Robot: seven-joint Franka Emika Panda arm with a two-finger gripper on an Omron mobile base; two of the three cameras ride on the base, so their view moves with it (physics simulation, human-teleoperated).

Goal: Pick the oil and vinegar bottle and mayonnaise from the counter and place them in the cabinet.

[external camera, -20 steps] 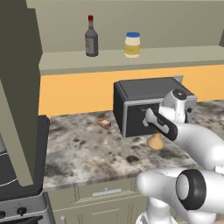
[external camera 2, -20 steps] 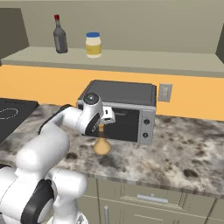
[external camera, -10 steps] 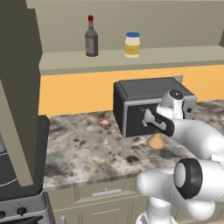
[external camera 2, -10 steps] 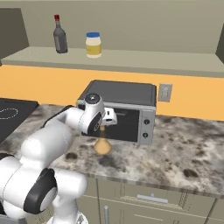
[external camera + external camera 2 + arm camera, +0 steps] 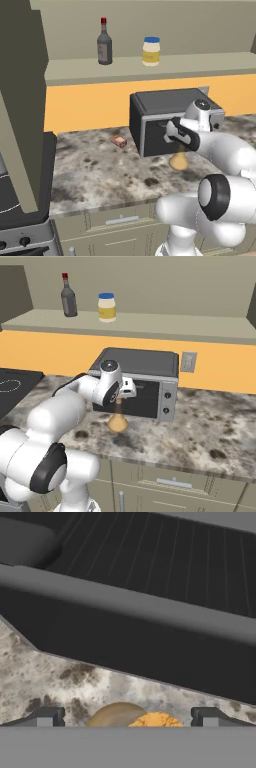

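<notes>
Since a second ago the arm's elbow has swung aside while the claw [image 5: 125, 718] has stayed low over the oil and vinegar bottle [image 5: 118, 421]. Its fingers [image 5: 46, 717] stand wide apart, either side of the flask's flared top, gripping nothing. The flask stands upright on the mottled bench [image 5: 95, 172], just in front of the black microwave [image 5: 145, 381]. Farther back, the mayonnaise [image 5: 151, 51] already sits on the cabinet [image 5: 165, 323] shelf, near a dark red-capped bottle [image 5: 104, 44].

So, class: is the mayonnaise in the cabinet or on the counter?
In the cabinet: the mayonnaise stands upright on its shelf beside a dark bottle, well above the counter.
</notes>
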